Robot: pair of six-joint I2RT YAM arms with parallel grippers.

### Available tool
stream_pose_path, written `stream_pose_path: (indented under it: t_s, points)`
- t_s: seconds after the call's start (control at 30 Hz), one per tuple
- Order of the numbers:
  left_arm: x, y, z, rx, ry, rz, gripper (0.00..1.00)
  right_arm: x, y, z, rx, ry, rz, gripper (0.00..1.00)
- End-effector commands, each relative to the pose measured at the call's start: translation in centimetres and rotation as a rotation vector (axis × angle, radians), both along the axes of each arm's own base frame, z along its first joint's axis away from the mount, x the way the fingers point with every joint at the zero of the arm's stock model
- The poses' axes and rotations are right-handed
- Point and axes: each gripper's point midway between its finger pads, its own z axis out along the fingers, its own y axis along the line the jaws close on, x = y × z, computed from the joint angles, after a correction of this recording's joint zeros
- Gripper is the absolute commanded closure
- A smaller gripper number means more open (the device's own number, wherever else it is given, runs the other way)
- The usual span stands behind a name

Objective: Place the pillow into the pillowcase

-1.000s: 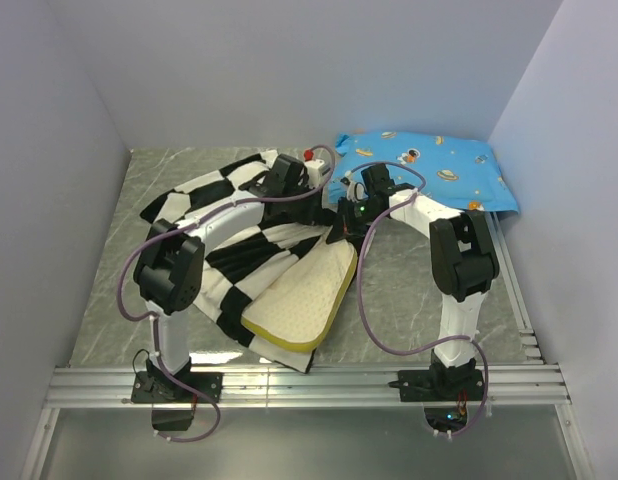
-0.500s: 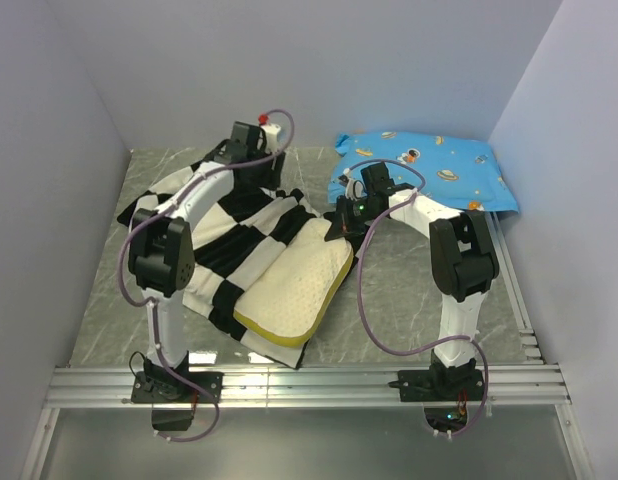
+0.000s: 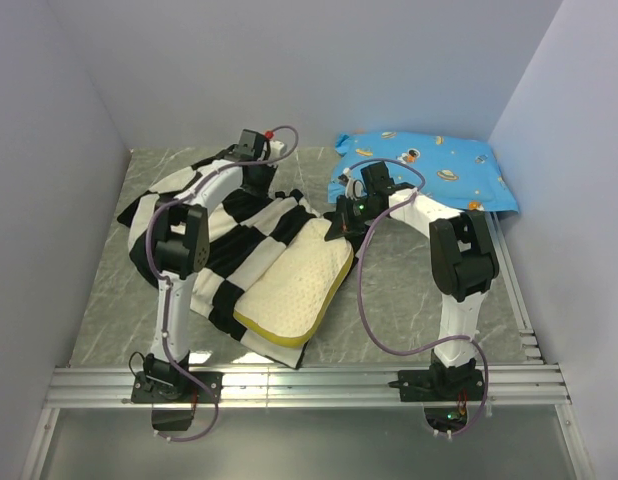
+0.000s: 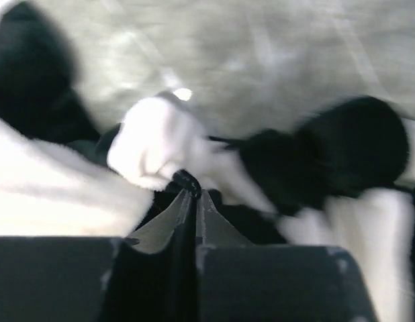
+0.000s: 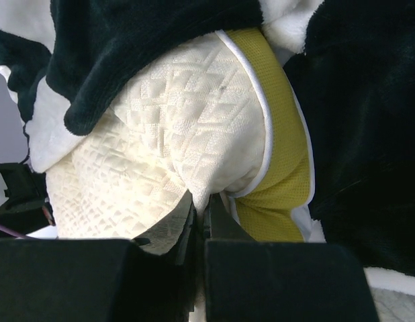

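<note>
The pillow (image 3: 294, 287) lies on the pillowcase (image 3: 224, 235), long axis near-left to far-right, its far corner pinched by the right gripper (image 5: 201, 204), while the left gripper (image 4: 194, 194) (clamped on case fabric) sits farther left.

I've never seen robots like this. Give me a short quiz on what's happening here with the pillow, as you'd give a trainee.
1. True or false: the pillow is fully inside the pillowcase.
2. What is the right gripper pinching? A) nothing B) the pillow C) only the pillowcase
3. Fill in: the left gripper is shut on a fold of the ____.
Key: 1 false, since most of its cream top shows in the overhead view. 2 B. 3 pillowcase.
</note>
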Motion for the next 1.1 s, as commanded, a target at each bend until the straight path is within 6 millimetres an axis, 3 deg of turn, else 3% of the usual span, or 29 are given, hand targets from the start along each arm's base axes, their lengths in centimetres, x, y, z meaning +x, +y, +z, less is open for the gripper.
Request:
stream_pose_path:
  t_s: [0.0, 0.13, 0.2, 0.23, 0.37, 0.43, 0.5, 0.53, 0.57, 0.6, 0.67, 0.7, 0.8, 0.87, 1.03, 1.07]
  points:
    - [-5.3, -7.9, 4.0, -0.144, 0.057, -0.182, 0.93, 2.0, 1.1, 3.1, 0.048, -0.096, 0.009, 1.00]
    - [-9.4, -14.1, 7.7, -0.287, 0.042, -0.247, 0.97, 2.6, 1.4, 3.5, 0.059, -0.097, 0.001, 1.00]
    - [-12.1, -15.8, 8.0, -0.331, 0.074, -0.280, 0.97, 2.8, 1.5, 3.8, 0.062, -0.102, -0.001, 1.00]
    - [-12.1, -16.5, 8.6, -0.377, 0.057, -0.261, 0.97, 2.9, 1.6, 3.9, 0.065, -0.103, -0.001, 1.00]
    - [-15.0, -16.2, 7.4, -0.467, 0.103, -0.235, 1.00, 3.1, 1.6, 4.0, 0.067, -0.104, -0.008, 1.00]
    - [-14.9, -15.6, 7.3, -0.467, 0.076, -0.221, 1.00, 3.1, 1.6, 4.0, 0.065, -0.108, -0.005, 1.00]
    - [-13.6, -13.7, 7.8, -0.451, 0.041, -0.189, 0.88, 3.0, 1.5, 3.9, 0.060, -0.106, 0.000, 1.00]
    - [-12.6, -12.8, 8.2, -0.437, 0.012, -0.189, 0.77, 2.9, 1.5, 3.9, 0.058, -0.110, 0.004, 1.00]
    - [-11.4, -11.7, 9.2, -0.423, -0.006, -0.170, 0.57, 2.7, 1.4, 3.8, 0.054, -0.105, 0.007, 1.00]
    - [-9.4, -9.5, 9.8, -0.397, -0.047, -0.136, 0.49, 2.4, 1.4, 3.9, 0.055, -0.105, 0.010, 1.00]
    - [-6.1, -7.0, 10.9, -0.324, -0.113, -0.084, 0.40, 2.3, 1.3, 3.9, 0.054, -0.109, 0.014, 1.00]
    - [-5.0, -4.8, 10.4, -0.260, -0.114, -0.070, 0.38, 2.1, 1.2, 3.8, 0.052, -0.108, 0.014, 1.00]
    - [-1.7, -2.3, 9.8, -0.167, -0.150, -0.103, 0.37, 1.9, 1.1, 3.5, 0.048, -0.104, 0.017, 1.00]
    - [-0.5, -1.4, 8.0, -0.092, -0.145, -0.101, 0.39, 2.0, 1.1, 3.4, 0.046, -0.104, 0.014, 1.00]
    - [-0.3, 0.1, 3.2, 0.015, -0.071, -0.056, 0.43, 2.4, 0.9, 3.3, 0.038, -0.105, -0.002, 1.00]
    - [-0.5, 0.3, 1.8, 0.028, -0.037, -0.047, 0.48, 2.3, 1.0, 3.3, 0.040, -0.103, 0.001, 1.00]
